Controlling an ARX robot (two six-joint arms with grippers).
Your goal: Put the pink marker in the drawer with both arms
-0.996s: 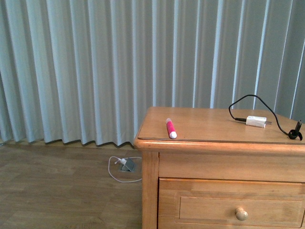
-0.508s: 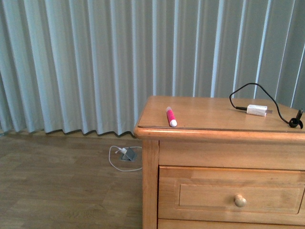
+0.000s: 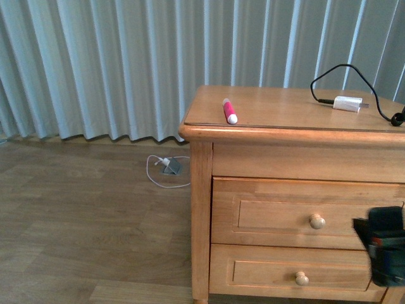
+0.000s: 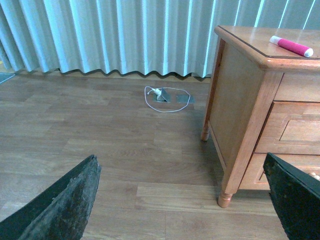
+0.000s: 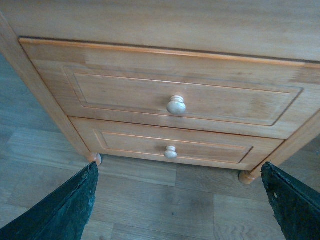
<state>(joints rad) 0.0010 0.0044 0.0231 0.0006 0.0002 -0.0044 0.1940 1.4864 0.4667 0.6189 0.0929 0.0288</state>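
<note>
The pink marker lies on top of the wooden bench, near its left front corner. It is a short, smooth, round stick. Its long side runs from far to near, and its white end points at the near edge.

The left gripper is low over the floor, left of the bench. Its black fingers are spread wide and hold nothing. The marker is up and to the right of it, so I think the left arm is nearer to the marker.

The right gripper is spread wide too, and empty. It faces the bench front, where the top drawer is closed. Its round pale knob sits straight ahead, not touched. The wood looks hard and shiny.
</note>
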